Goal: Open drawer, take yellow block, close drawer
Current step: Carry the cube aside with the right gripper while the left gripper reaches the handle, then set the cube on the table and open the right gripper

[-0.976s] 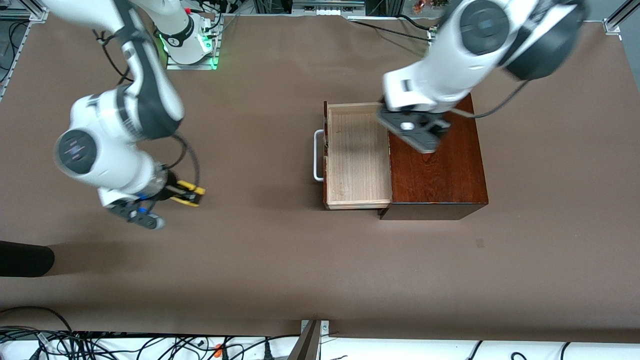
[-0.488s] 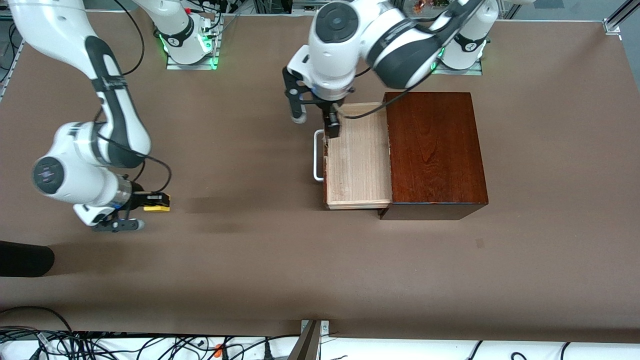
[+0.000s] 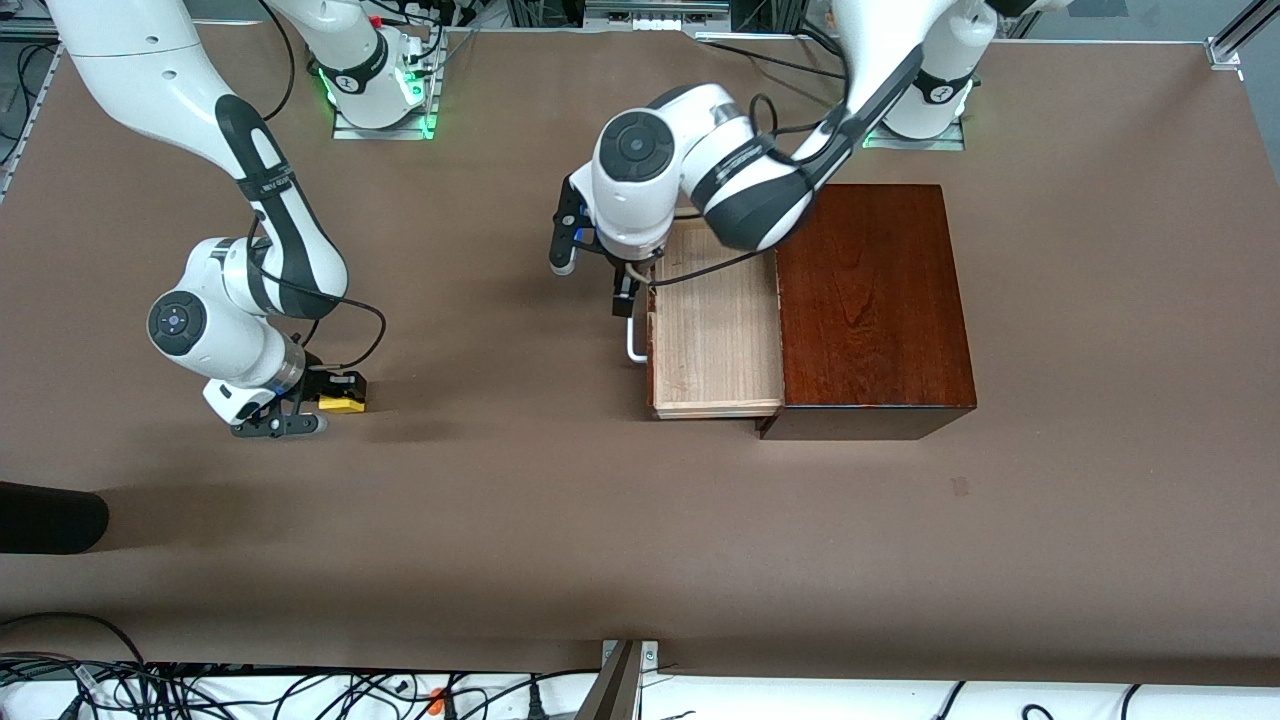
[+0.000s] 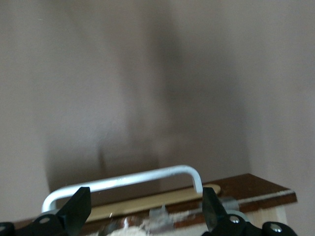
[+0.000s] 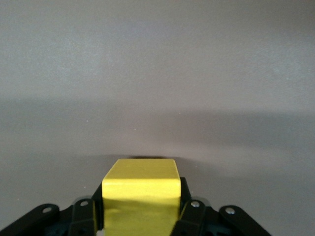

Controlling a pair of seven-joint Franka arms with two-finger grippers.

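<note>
- One drawer (image 3: 716,335), pulled open; left gripper (image 3: 628,290) spread wide at its single white handle (image 4: 123,181).
- One yellow block (image 5: 140,201), pinched by the right gripper (image 3: 335,395) low over the table (image 3: 560,500).

yellow block (image 3: 342,403): bright yellow | drawer (image 3: 716,330): light wood inside with thin lines, dark red-brown front | handle (image 3: 633,330): white | box (image 3: 874,300): shiny dark red-brown with wavy wood lines | desk (image 3: 520,500): plain brown | right hand (image 3: 335,392): black | left hand (image 3: 625,293): black | arms: white and dark grey
</note>
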